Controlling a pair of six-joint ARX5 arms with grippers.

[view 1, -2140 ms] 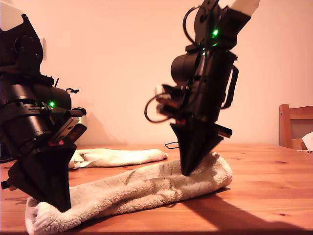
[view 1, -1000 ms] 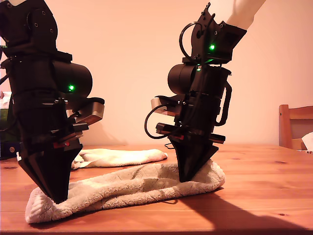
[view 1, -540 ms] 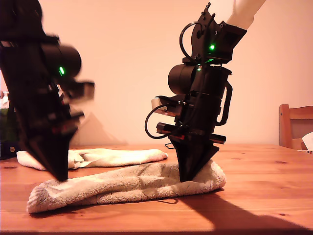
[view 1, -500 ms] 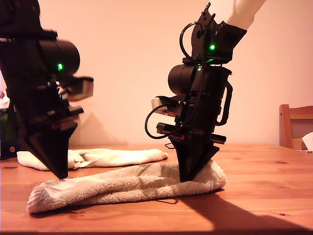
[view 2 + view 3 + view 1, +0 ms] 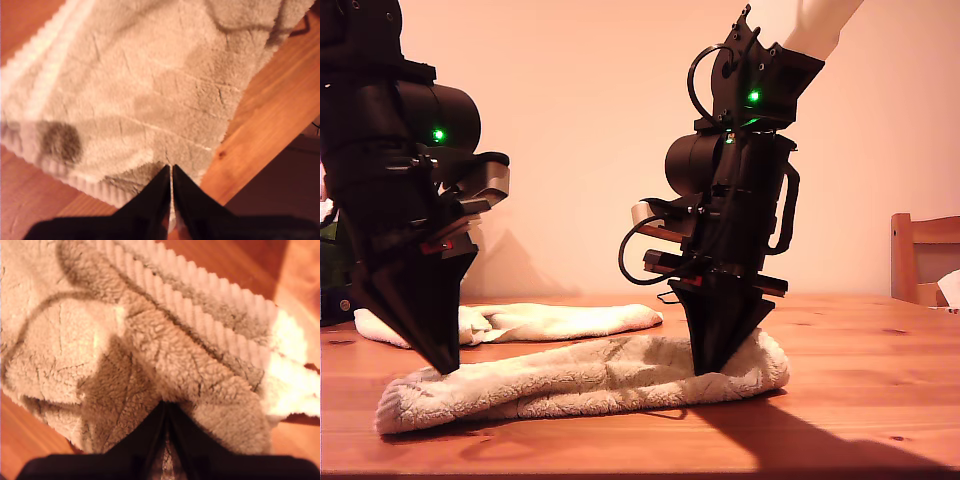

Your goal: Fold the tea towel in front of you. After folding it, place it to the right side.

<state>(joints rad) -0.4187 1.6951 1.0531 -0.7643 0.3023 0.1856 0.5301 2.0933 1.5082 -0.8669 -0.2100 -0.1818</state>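
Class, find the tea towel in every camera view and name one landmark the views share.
Exterior view: the tea towel lies along the wooden table, under both arms' tips.
First wrist view: it fills most of the picture, its ribbed hem at my first gripper.
Second wrist view: it fills nearly everything, bunched in folds at my second gripper.
Shared landmark: the wooden table.

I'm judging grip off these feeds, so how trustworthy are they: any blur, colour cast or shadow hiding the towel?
All three views carry a warm orange cast. Exterior view: sharp, arms near-silhouettes, long shadow across the table. First wrist view: soft focus, dark round shadow on the towel. Second wrist view: pile crisp, but shadow hides the towel at my second gripper.
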